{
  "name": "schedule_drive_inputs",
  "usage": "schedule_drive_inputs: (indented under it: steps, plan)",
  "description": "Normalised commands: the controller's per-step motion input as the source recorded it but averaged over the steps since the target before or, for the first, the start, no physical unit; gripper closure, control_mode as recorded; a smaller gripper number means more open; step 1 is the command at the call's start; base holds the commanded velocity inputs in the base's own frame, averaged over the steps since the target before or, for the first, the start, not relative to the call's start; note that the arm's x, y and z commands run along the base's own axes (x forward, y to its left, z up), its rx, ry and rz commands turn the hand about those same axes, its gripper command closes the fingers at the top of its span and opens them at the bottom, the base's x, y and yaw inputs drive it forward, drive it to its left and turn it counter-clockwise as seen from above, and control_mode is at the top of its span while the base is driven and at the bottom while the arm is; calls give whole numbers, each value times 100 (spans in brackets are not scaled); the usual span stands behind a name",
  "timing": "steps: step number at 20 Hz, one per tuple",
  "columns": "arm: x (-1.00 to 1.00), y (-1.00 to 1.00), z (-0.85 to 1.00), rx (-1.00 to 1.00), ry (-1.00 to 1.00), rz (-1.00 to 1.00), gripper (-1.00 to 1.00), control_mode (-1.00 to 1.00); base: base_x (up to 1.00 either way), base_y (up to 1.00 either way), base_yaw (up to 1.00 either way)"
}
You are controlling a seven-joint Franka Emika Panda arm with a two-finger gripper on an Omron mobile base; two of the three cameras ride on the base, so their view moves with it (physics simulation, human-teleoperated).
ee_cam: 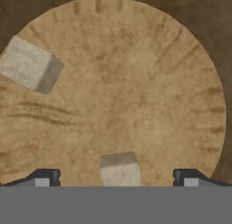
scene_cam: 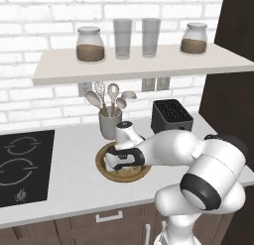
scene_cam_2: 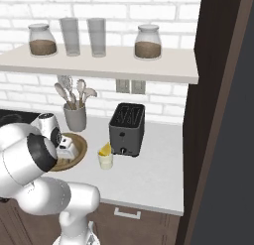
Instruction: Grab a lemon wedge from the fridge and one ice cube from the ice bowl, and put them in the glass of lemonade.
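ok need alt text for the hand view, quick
Looking straight down into a round wooden bowl, the open gripper sits over an ice cube that lies between its two fingertips. A second ice cube lies at the upper left of the bowl's floor.

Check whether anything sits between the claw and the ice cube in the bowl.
Nothing visible does. In the hand view the open claw hangs straight over the bowl, with one ice cube lying between its fingertips. A second cube lies off to the side, clear of the first.
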Motion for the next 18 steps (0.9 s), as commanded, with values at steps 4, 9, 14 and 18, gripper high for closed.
schedule_drive_inputs:
  steps: [4, 9, 14, 18]
  plan:
    - [-2, 0, 0, 0, 4, 0, -100, -100, 0, 0, 0]
    - [0, 0, 0, 0, 0, 0, -100, -100, 0, 0, 0]
    - [0, 0, 0, 0, 0, 0, 100, -100, 0, 0, 0]
    - [0, 0, 0, 0, 0, 0, 100, -100, 0, 0, 0]
